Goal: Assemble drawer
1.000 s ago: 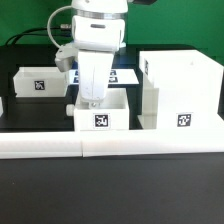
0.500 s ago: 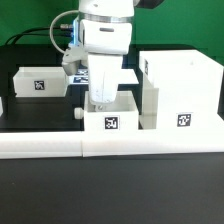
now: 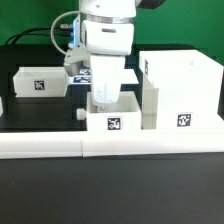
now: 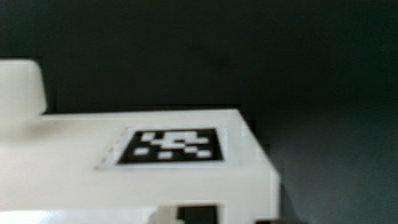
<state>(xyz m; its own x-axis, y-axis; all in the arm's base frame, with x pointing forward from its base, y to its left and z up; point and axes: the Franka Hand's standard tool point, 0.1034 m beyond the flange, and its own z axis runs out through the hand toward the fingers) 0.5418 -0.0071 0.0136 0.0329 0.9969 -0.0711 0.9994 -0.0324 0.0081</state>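
Note:
The drawer's tall hollow box shell (image 3: 185, 85) stands at the exterior view's right, with markers on its front and side. A small tray (image 3: 97, 123) with a front marker and a white knob (image 3: 79, 112) sits just left of the shell, almost touching it. My gripper (image 3: 103, 101) reaches down into this tray from above and is shut on its wall. The wrist view shows the tray's white face and marker (image 4: 175, 146) close up. A second tray (image 3: 40, 83) lies at the back left.
The long low white border wall (image 3: 110, 146) runs along the front of the black table. The marker board (image 3: 76, 74) lies behind the arm. A white block (image 4: 18, 85) shows at the wrist view's edge.
The gripper and the held tray have slid toward the exterior view's right, closing the gap to the box shell. The shell and the second tray have not moved.

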